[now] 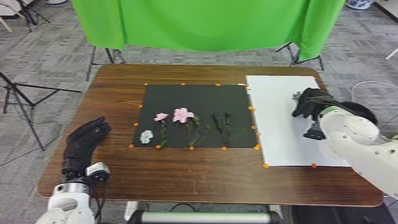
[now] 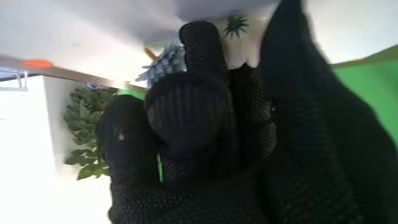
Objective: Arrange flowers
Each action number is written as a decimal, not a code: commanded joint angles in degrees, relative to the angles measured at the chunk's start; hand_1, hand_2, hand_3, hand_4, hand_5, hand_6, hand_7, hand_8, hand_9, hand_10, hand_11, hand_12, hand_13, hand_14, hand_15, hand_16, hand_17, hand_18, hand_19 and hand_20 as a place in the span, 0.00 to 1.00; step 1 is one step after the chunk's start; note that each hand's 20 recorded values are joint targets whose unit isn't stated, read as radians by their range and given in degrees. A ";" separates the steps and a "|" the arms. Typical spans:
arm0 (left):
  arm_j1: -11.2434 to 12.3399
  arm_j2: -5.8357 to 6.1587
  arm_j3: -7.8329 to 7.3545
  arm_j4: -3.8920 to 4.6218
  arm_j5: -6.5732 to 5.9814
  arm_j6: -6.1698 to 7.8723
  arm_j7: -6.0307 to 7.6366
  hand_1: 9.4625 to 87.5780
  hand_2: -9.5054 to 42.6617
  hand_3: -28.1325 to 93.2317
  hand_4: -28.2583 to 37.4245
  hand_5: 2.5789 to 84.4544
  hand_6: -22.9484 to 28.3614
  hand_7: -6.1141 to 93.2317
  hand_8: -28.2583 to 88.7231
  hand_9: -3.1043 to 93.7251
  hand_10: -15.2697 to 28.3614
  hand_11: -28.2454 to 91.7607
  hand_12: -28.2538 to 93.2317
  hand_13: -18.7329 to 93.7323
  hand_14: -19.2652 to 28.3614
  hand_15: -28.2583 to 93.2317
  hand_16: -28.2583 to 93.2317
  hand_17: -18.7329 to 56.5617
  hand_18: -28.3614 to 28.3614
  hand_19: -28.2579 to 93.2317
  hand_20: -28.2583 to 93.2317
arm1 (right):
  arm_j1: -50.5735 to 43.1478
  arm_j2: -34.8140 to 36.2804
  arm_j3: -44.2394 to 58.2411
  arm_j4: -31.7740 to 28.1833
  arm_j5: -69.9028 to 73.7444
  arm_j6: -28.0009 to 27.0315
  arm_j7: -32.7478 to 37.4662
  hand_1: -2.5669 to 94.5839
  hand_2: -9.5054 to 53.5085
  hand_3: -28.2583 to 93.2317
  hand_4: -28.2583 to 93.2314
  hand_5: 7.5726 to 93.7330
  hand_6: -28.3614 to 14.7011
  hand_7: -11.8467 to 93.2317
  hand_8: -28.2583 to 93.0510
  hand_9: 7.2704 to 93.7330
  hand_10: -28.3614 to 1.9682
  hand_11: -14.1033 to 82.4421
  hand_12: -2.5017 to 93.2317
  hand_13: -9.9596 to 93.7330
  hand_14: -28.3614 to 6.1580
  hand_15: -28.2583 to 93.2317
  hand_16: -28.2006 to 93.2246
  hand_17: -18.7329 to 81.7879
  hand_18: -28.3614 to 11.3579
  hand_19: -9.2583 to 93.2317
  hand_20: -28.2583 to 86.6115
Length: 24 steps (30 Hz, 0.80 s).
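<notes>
Right hand (image 1: 311,102) close by grey-blue flower (image 2: 163,64)

It is at the white sheet (image 1: 282,145), right of the head view; open or closed, I cannot tell. Lower left, the left hand (image 1: 83,142) has straight fingers, held close together. Mid-frame, the black sheet (image 1: 169,97) bears 2 pink flowers (image 1: 182,115), 1 pale flower (image 1: 147,136), green sprigs (image 1: 222,127).

Lab, by look: green backdrop (image 1: 209,25), black tripod (image 1: 12,86), grey carpet tiles (image 1: 58,62).

Apparent grey flower (image 2: 165,64), blurred, partly hidden behind right robot hand (image 1: 311,102)
</notes>
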 commanded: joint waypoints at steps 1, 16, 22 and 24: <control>0.80 -0.40 0.01 -0.03 -0.27 0.16 -0.19 0.37 0.02 0.81 0.22 0.60 0.48 0.29 0.16 0.51 0.64 0.44 0.34 0.51 0.73 0.42 0.23 0.37 0.73 0.35 0.39 | -0.60 0.34 -1.67 -0.81 1.54 5.24 -0.78 0.68 0.01 0.72 0.05 0.80 0.69 0.33 0.25 0.92 0.57 0.20 0.31 0.97 0.72 0.74 0.47 0.80 0.36 1.00 0.73; 0.28 0.80 -0.31 0.14 -0.35 -0.01 -0.36 0.36 0.03 0.81 0.22 0.60 0.48 0.29 0.16 0.51 0.64 0.44 0.34 0.51 0.73 0.42 0.23 0.37 0.73 0.35 0.39 | 9.47 -5.60 -1.15 -13.41 15.95 8.65 -2.13 0.68 0.00 0.72 0.07 0.83 0.67 0.31 0.26 0.94 0.56 0.19 0.32 0.98 0.74 0.73 0.48 0.82 0.38 1.00 0.74; -0.10 0.84 -0.23 0.19 -0.34 0.00 -0.33 0.36 0.03 0.81 0.22 0.60 0.48 0.29 0.16 0.51 0.64 0.44 0.34 0.51 0.73 0.42 0.23 0.37 0.73 0.35 0.40 | 16.78 -12.83 -8.86 -11.46 22.44 5.35 -1.62 0.68 0.00 0.72 0.07 0.84 0.68 0.30 0.26 0.95 0.55 0.19 0.32 0.98 0.74 0.73 0.48 0.82 0.38 1.00 0.74; -0.16 0.91 -0.10 0.19 -0.43 0.07 -0.05 0.36 0.03 0.81 0.22 0.60 0.48 0.29 0.16 0.51 0.64 0.44 0.34 0.51 0.73 0.42 0.23 0.37 0.73 0.35 0.39 | 18.06 -14.80 -10.80 -10.63 23.13 4.71 -1.45 0.68 0.00 0.72 0.07 0.84 0.67 0.30 0.26 0.95 0.55 0.18 0.32 0.99 0.74 0.73 0.48 0.82 0.38 1.00 0.74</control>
